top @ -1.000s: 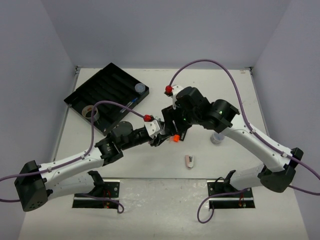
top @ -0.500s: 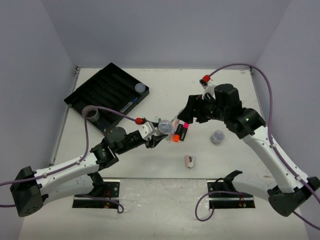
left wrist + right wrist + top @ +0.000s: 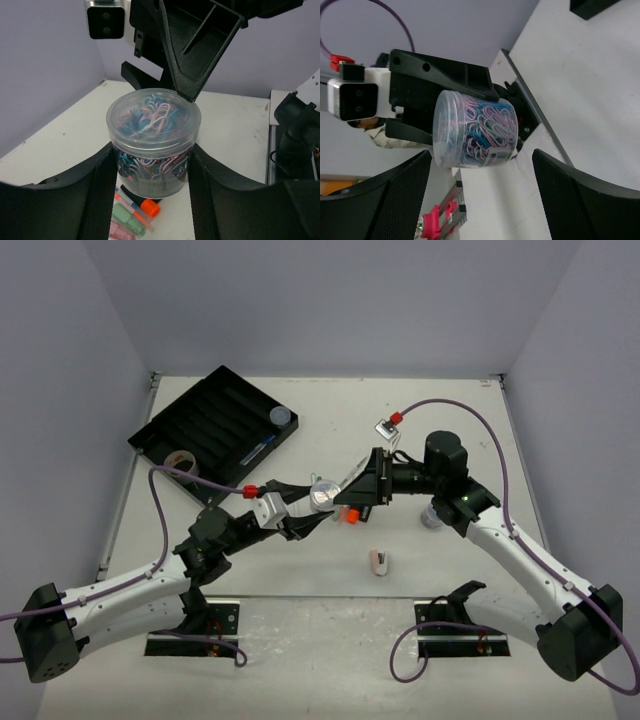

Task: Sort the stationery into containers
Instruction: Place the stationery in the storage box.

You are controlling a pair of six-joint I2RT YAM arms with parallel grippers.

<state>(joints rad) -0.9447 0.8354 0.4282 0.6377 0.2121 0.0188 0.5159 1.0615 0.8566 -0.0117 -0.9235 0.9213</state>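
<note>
A clear round jar (image 3: 322, 494) full of pink and blue paper clips hangs above the table's middle, and my left gripper (image 3: 316, 504) is shut on its sides. In the left wrist view the jar (image 3: 153, 140) sits upright between both pads. My right gripper (image 3: 352, 486) faces it from the right, open; in the right wrist view its fingers (image 3: 395, 200) stand wide of the jar (image 3: 475, 132) without touching. Below the jar lie an orange-capped marker (image 3: 145, 205) and a green one (image 3: 127, 220). The black compartment tray (image 3: 215, 425) lies at the far left.
On the tray's far corner stands a second jar (image 3: 281, 417); a tape ring (image 3: 181, 462) and a blue pen (image 3: 262, 448) lie in it. A third jar (image 3: 432, 515) stands behind the right arm. A pink-white stapler piece (image 3: 380, 561) lies near the front.
My right gripper has opened and is at the jar. The jar stays in my left gripper, whose arm has shifted slightly left.
</note>
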